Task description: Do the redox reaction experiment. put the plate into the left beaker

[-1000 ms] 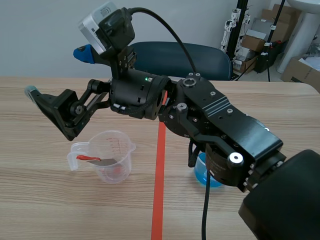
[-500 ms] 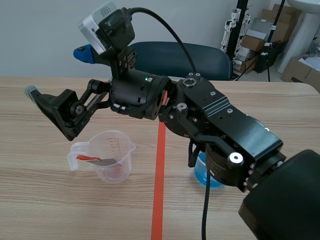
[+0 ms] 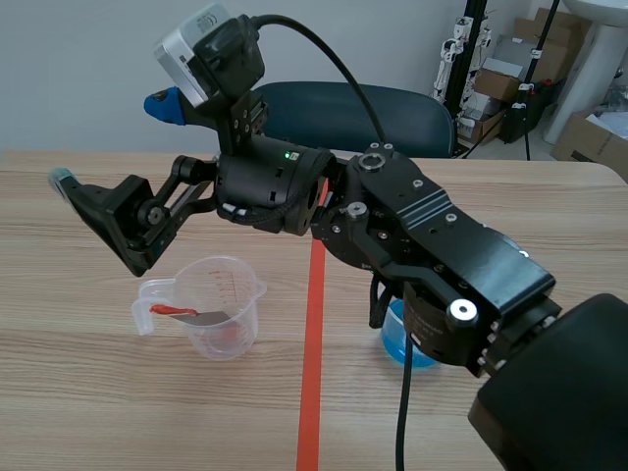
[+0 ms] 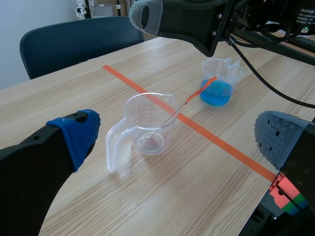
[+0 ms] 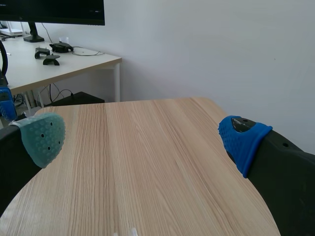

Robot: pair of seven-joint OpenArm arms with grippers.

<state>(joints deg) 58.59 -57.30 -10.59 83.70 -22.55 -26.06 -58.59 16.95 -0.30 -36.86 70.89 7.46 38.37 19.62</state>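
Wooden table (image 3: 88,402): clear plastic left beaker (image 3: 238,332) held the thin red-tipped metal plate (image 3: 183,313), leaning on its rim. Both left jaws and right jaws stood open, empty. You'd best lift away without nudging it.
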